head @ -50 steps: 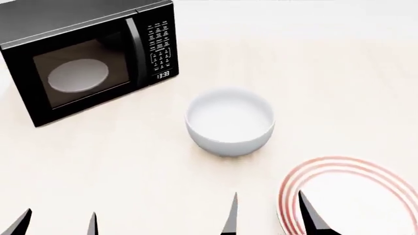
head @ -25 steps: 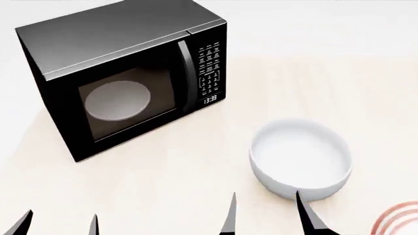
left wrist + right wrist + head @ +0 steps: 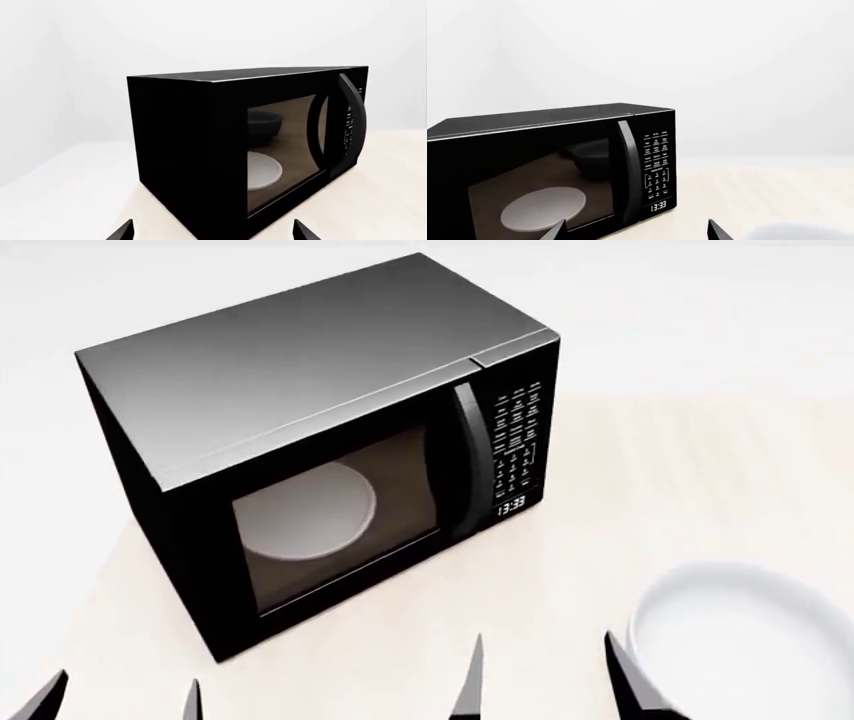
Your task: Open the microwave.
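the microwave [image 3: 320, 450] stands on a pale wooden table [image 3: 694, 470], turned at an angle so that its door and its keypad [image 3: 518, 435] face the robot's right front. its door is shut: the tinted window [image 3: 334, 525] lies flush with the front, and the white turntable [image 3: 304, 510] shows through it. the vertical black handle [image 3: 467, 460] runs down the door just beside the keypad, and below the keypad the small clock [image 3: 511, 506] reads 13:33. a white bowl [image 3: 747, 640] sits on the table in front of the microwave and off to the keypad side, apart from it; a dark reflection of a bowl shape shows in the window in both wrist views. the left gripper [image 3: 120, 695] is seen only as two dark fingertips at the lower edge of the head view, in front of the microwave's near corner, set fairly wide with nothing between them and touching nothing. the right gripper [image 3: 541, 680] shows two fingertips [image 3: 467, 685] in front of the microwave's keypad end, also spread wide and holding nothing; one tip lies over the bowl's rim in the head view, but whether it touches the bowl cannot be told. in the left wrist view the microwave [image 3: 253, 150] fills the middle, with the handle [image 3: 350, 125] at its far end; in the right wrist view the microwave [image 3: 554, 170], its handle [image 3: 629, 170] and its clock [image 3: 658, 205] are seen at an angle.
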`<state>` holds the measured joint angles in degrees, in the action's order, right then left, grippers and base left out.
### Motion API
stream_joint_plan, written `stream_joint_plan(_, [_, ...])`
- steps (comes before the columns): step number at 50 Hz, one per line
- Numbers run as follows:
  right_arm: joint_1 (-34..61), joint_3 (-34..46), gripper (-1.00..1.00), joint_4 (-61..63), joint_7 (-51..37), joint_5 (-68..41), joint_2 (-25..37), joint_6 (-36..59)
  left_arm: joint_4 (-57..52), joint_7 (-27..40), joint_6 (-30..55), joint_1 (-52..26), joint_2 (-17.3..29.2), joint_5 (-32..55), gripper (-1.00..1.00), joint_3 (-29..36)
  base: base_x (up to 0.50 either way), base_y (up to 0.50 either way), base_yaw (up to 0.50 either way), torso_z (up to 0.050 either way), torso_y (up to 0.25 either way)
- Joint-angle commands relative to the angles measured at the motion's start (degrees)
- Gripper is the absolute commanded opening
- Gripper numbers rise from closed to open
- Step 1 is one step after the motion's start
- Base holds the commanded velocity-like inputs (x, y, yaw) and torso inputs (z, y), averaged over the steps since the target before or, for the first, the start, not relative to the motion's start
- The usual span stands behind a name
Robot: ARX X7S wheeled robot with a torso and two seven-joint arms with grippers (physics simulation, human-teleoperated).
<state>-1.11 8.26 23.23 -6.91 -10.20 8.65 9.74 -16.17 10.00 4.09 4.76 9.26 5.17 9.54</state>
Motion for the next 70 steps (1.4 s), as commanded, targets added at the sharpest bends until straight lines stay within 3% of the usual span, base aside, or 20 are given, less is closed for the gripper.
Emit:
stream_joint_plan(1, [0.44, 0.38, 1.00, -0.97, -0.58, -0.43, 0.34, -0.33, 0.23, 0.39, -0.13, -0.15, 0.39, 0.37, 1.00, 0.53, 0.39, 0.18, 0.00, 0.000, 0.000])
stream_joint_plan(16, [0.67, 1.02, 1.00, -1.05, -1.13, -0.98, 0.84, -0.69, -0.46, 1.01, -0.03, 0.18, 0.95, 0.79, 1.00, 1.12, 0.39, 0.18, 0.00, 0.000, 0.000])
stream_joint_plan(29, [10.29, 1.70, 1.00, 1.51, -1.16, -4.81, 1.44, 11.41, -0.64, 1.90, -0.29, 0.11, 1.02, 1.23, 1.00, 1.34, 0.03, 0.01, 0.00, 0.000, 0.000])
stream_joint_plan(40, [15.67, 2.00, 1.00, -0.50, -1.35, -5.89, 1.19, 14.08, -0.17, 2.28, -0.52, -0.02, 1.50, 0.37, 1.00, 2.45, 0.00, 0.00, 0.00, 0.000, -0.095])
stream_joint_plan(46, [22.65, 2.12, 1.00, -4.76, -1.26, -6.70, 0.38, 16.50, 0.01, 2.29, -0.23, -0.46, 1.79, 0.55, 1.00, 2.76, 0.00, 0.00, 0.00, 0.000, -0.215])
stream_joint_plan(48, [39.17, 4.79, 1.00, -20.37, 0.16, -3.86, -1.97, 17.53, 0.88, 2.00, -0.67, -0.65, 1.73, 0.35, 1.00, 3.46, 0.00, 0.00, 0.00, 0.000, -0.161])
stream_joint_plan(70, [45.51, 6.73, 1.00, -29.55, -0.44, -2.89, -2.29, 15.61, 0.38, 3.03, -1.20, -0.62, 2.66, 1.87, 1.00, 3.78, 0.00, 0.00, 0.00, 0.000, -0.132])
